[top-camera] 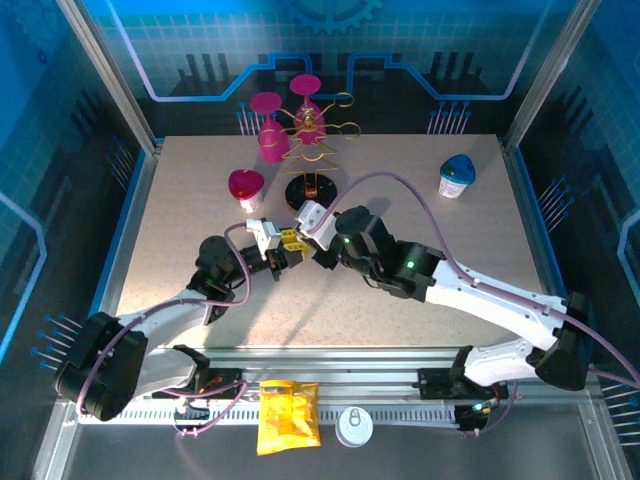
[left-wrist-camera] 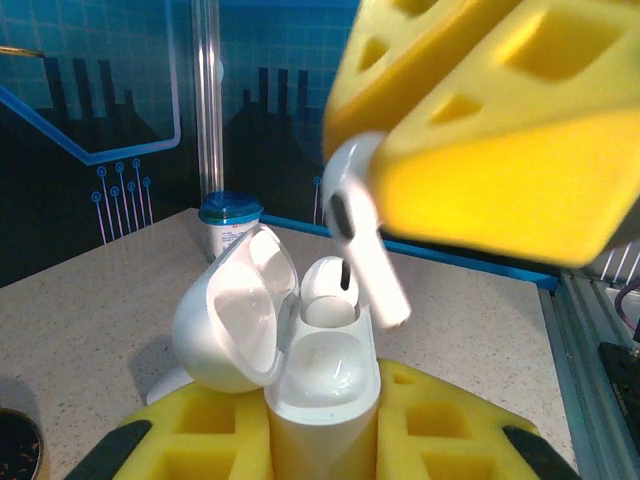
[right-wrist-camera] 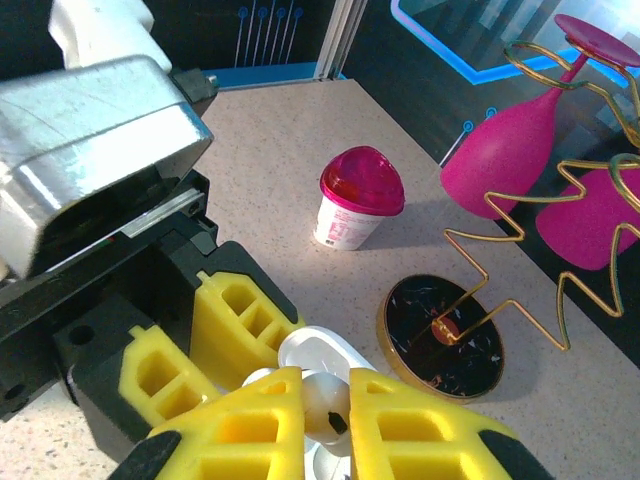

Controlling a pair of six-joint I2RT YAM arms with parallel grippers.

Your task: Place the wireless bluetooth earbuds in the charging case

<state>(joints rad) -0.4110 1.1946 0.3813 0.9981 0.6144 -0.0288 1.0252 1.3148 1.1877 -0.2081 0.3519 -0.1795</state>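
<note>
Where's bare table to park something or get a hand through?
Free: right side, between blue-lidded cup and right arm; left strip beside pink-lidded cup. Crowded: centre, glass rack down to left gripper and right gripper at the charging case.

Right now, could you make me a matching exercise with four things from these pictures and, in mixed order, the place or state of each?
Things:
1. charging case
2. raised earbud
3. pink-lidded cup
4. blue-lidded cup

Places or states:
A. far right part of the table
B. pinched in the right claw
C. lid open, held in the left claw
D. left of the glass rack, near its base

Pairs: 1-C, 2-B, 3-D, 4-A.
</note>
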